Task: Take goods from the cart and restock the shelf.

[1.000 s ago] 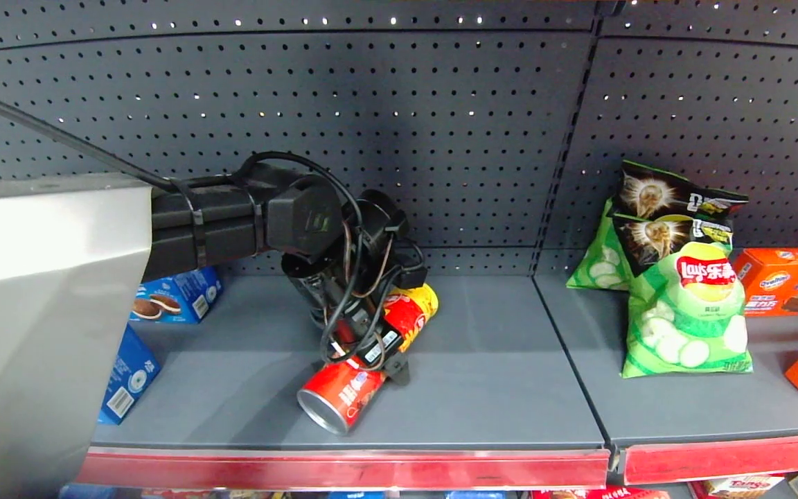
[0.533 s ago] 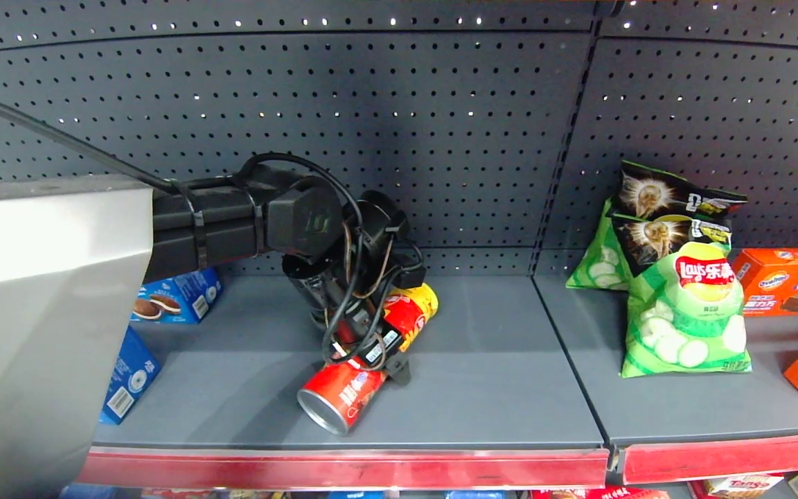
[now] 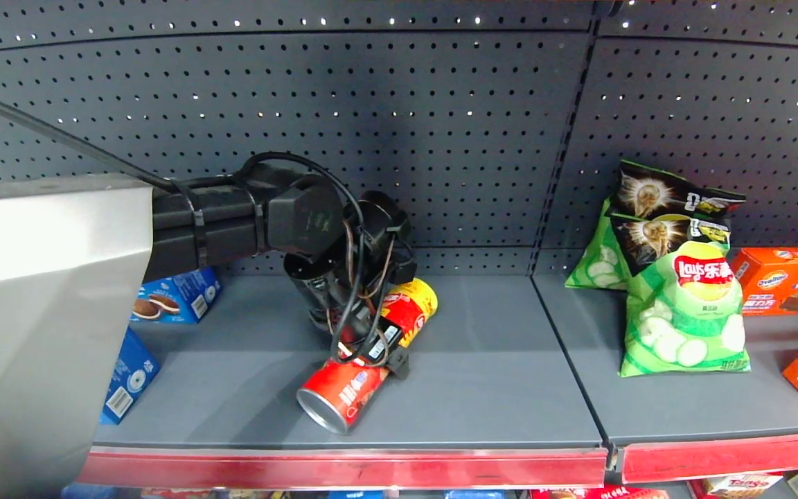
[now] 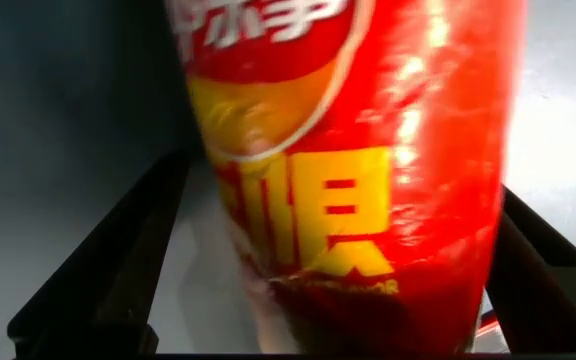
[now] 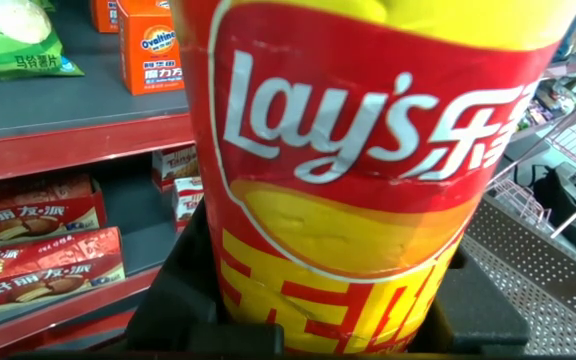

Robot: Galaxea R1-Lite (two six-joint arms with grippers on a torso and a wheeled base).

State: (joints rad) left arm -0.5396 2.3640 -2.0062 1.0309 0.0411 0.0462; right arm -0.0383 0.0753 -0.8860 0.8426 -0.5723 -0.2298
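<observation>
1. Left gripper [image 3: 368, 355] has drawn up slightly and toward the back of the shelf [image 3: 496, 374] over the last second. The can [image 3: 338, 398] beneath it has not shifted.
2. That can lies on its side on the shelf at a slant. Its metal end points toward the front edge and its yellow end toward the pegboard [image 3: 440, 138].
3. The left wrist view shows the gripper's fingers [image 4: 98, 280] spread on either side of the can [image 4: 348, 150]. A sliver of gap shows along one side, so it is not clamped.
4. Right gripper [image 5: 328, 315] is closed on a second can [image 5: 368, 180], red and yellow, gripped by its sides.
5. Behind the second can are the wire cart [image 5: 558, 240], red packs [image 5: 38, 250] on a lower shelf row, and an orange box [image 5: 148, 45] on the row above.
6. Blue boxes [image 3: 177, 294] sit at the shelf's left end. One is at the back and another [image 3: 129, 378] is tilted nearer the front.
7. Green bags [image 3: 686, 312] stand in the next bay to the right, with orange boxes [image 3: 787, 277] just beside them.
</observation>
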